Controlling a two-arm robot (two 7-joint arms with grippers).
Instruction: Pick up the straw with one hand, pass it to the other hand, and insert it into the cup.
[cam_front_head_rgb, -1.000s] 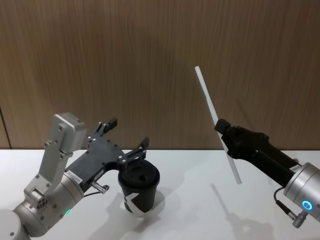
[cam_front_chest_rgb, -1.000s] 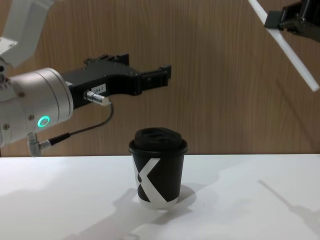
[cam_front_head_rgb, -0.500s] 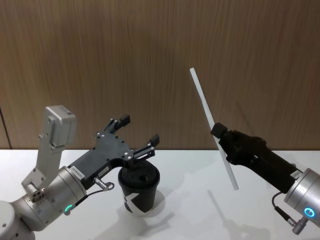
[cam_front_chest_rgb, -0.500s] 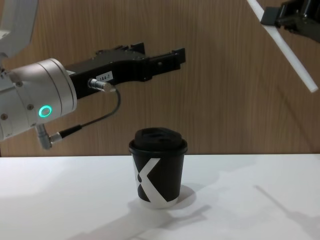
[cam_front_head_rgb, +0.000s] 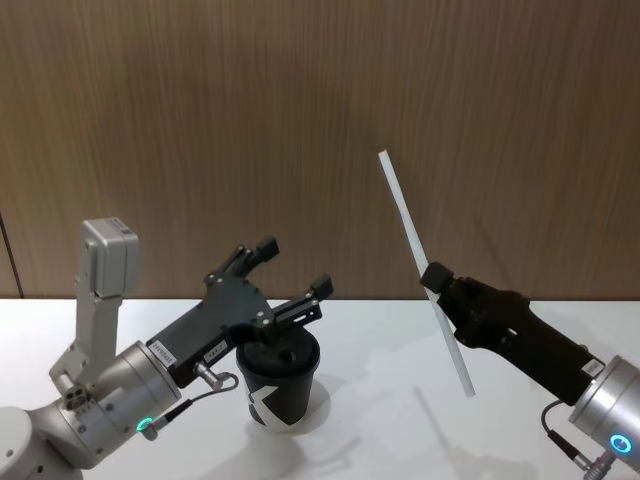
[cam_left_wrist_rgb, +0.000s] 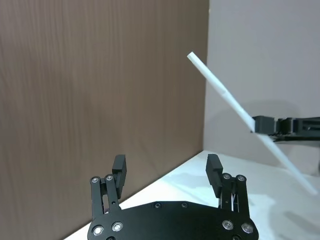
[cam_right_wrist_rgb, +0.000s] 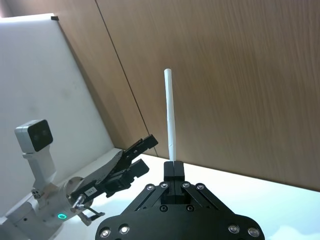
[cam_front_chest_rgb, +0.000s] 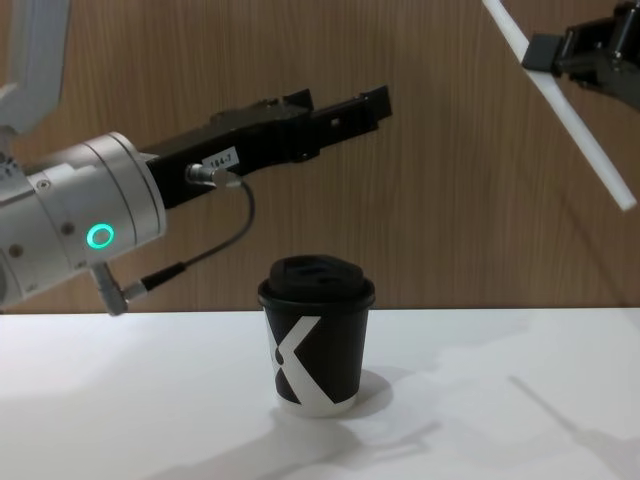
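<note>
Straw (cam_front_head_rgb: 408, 225) sits pinched in the right tool (cam_front_head_rgb: 433, 277); left wrist view reveals the left tool (cam_left_wrist_rgb: 166, 165) spread wide, empty

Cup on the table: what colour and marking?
The cup is black with a large white X-like mark and a white base rim, seen best in the chest view.

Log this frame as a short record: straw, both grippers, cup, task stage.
straw: tilted in mid-air, away from the cup
right gripper: shut on the straw, below its middle
left gripper: open, raised above the cup, apart from the straw
cup: upright on the table, lid on
stage: handover not yet made
</note>
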